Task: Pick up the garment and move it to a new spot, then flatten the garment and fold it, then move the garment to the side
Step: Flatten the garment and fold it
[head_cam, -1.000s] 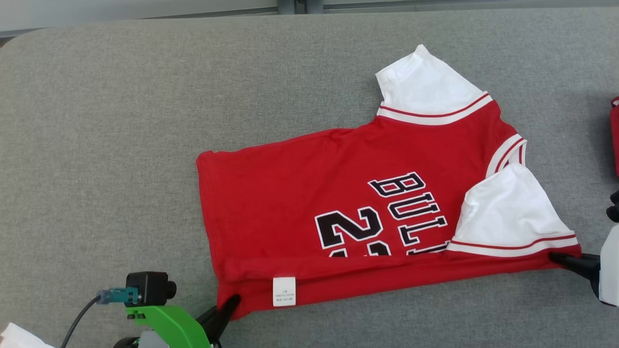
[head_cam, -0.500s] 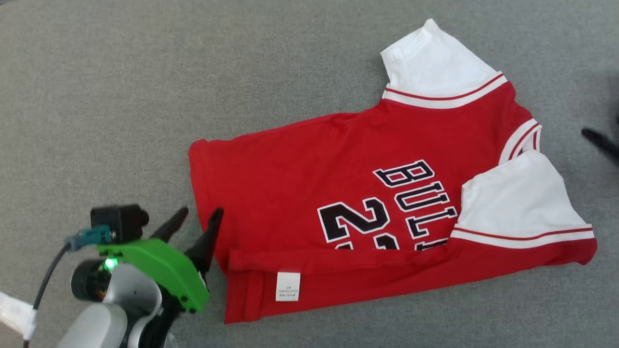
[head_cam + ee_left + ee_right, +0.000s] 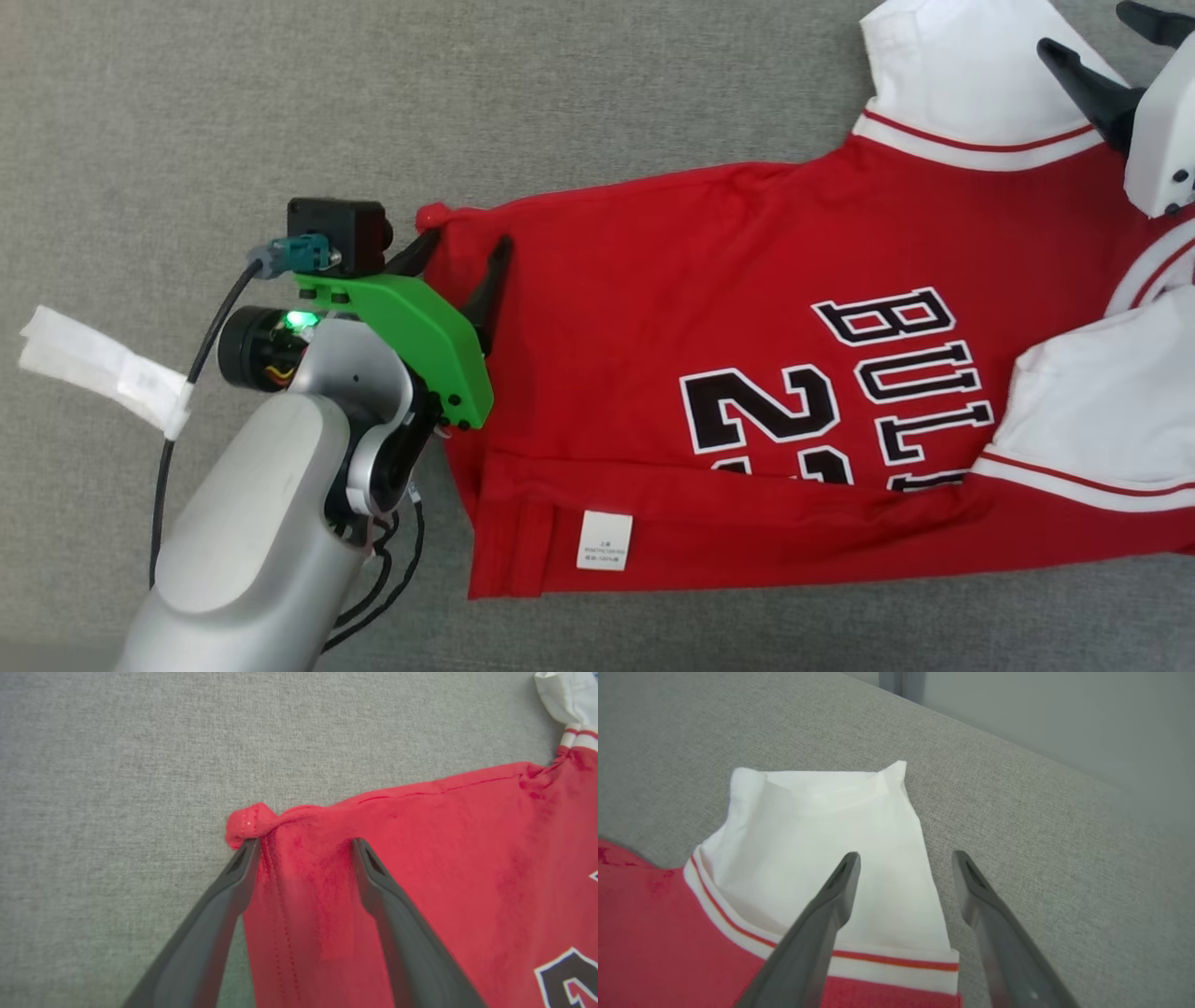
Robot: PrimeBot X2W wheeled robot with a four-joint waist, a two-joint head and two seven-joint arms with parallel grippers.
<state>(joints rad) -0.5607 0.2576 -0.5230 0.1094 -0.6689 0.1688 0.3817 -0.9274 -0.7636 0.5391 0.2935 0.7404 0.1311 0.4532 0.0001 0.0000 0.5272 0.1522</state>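
Near fold released, both claws at the far edge

We have let go of the near edge of the red basketball jersey with white sleeves (image 3: 747, 280), lying partly folded on the grey fabric surface (image 3: 187, 140). Our left gripper (image 3: 467, 245) now stands wide, empty, astride the far hem corner (image 3: 247, 821); our right gripper (image 3: 1083, 28) is wide over the far white sleeve (image 3: 822, 826). A second fold looks next

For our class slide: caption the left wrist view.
Open left claw poised at the bunched corner of a red jersey on a grey fabric surface.
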